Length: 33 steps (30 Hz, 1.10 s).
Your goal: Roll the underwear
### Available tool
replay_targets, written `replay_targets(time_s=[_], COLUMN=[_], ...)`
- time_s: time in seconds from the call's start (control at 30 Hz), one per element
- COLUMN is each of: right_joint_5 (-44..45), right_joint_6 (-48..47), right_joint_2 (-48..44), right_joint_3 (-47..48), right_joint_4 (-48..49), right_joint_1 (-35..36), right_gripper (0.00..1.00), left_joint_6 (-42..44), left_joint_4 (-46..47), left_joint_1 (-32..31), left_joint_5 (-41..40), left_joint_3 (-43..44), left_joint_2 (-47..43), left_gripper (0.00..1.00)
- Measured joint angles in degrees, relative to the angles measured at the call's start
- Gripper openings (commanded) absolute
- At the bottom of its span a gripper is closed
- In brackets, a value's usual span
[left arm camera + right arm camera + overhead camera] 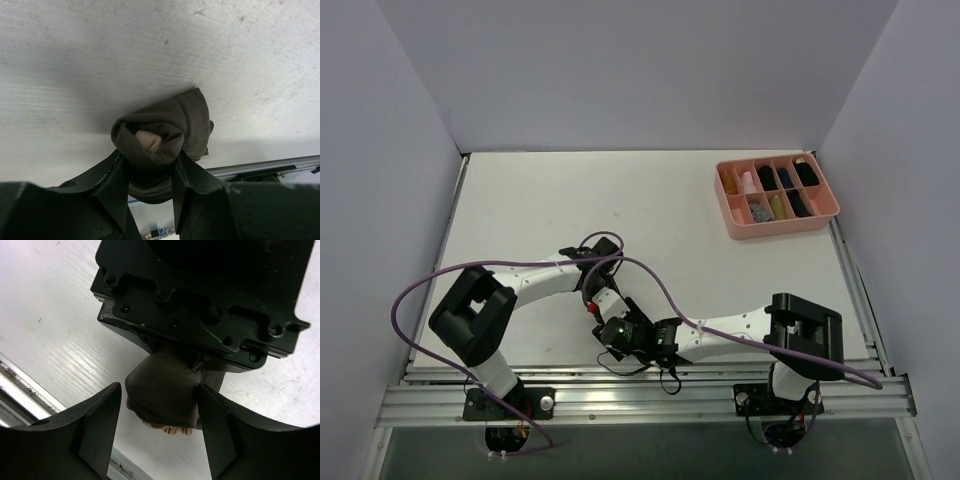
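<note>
The underwear (190,120) is a dark olive-brown rolled bundle held just above the white table. My left gripper (149,159) is shut on it, with a pale inner fold showing at the roll's end. In the right wrist view the bundle (160,382) hangs under the left gripper's black body (200,300), and a striped tan waistband edge (170,429) peeks out below. My right gripper (159,405) is open and straddles the bundle: its right finger touches the cloth, its left finger stands apart. In the top view both grippers (603,305) (622,332) meet near the table's front middle and hide the cloth.
A pink compartment tray (780,226) with small rolled bundles stands at the back right. The table's front metal rail (640,385) runs just in front of the grippers. A purple cable (650,275) loops over both arms.
</note>
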Motion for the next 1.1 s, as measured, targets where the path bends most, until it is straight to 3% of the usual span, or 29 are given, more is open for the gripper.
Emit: replay_targets(time_s=[0.2, 0.3, 0.33, 0.43, 0.53, 0.57, 0.67, 0.87, 1.1], right_joint_5=[3.8, 6.2, 6.8, 8.5, 8.3, 7.7, 3.4, -8.6, -20.1], right_joint_6=[-1.5, -1.4, -1.2, -0.1, 1.9, 2.7, 5.9, 13.0, 18.6], right_joint_2=[3.6, 4.7, 4.9, 5.0, 4.1, 3.5, 1.9, 0.9, 4.8], right_joint_3=[2.7, 3.5, 3.5, 3.3, 0.9, -0.7, -5.6, -14.6, -19.3], right_joint_4=[-1.7, -2.5, -2.6, -2.0, 2.4, 5.2, 15.0, 33.1, 49.4], right_joint_1=[1.5, 2.2, 2.4, 3.0, 3.1, 3.1, 2.0, -5.2, -10.6], right_gripper=[0.54, 0.36, 0.21, 0.06, 0.02, 0.02, 0.01, 0.01, 0.02], left_joint_6=[0.0, 0.0, -0.2, -1.7, -4.6, -5.6, -7.7, -8.1, -6.4], left_joint_4=[-0.5, -0.9, -1.0, -0.1, 2.7, 3.3, 2.0, -3.7, -6.5], left_joint_1=[0.0, 0.0, 0.0, 0.5, 1.7, 2.3, 4.2, 7.0, 7.9], left_joint_5=[0.1, 0.2, 0.2, 0.6, 1.0, 0.9, 0.6, -1.8, -4.3], left_joint_3=[0.4, 0.6, 0.6, -1.1, -6.2, -8.1, -11.3, -11.4, -11.5], left_joint_2=[0.4, 0.7, 0.6, -1.0, -5.6, -7.5, -12.9, -21.0, -22.1], left_gripper=[0.28, 0.29, 0.31, 0.34, 0.40, 0.48, 0.54, 0.60, 0.61])
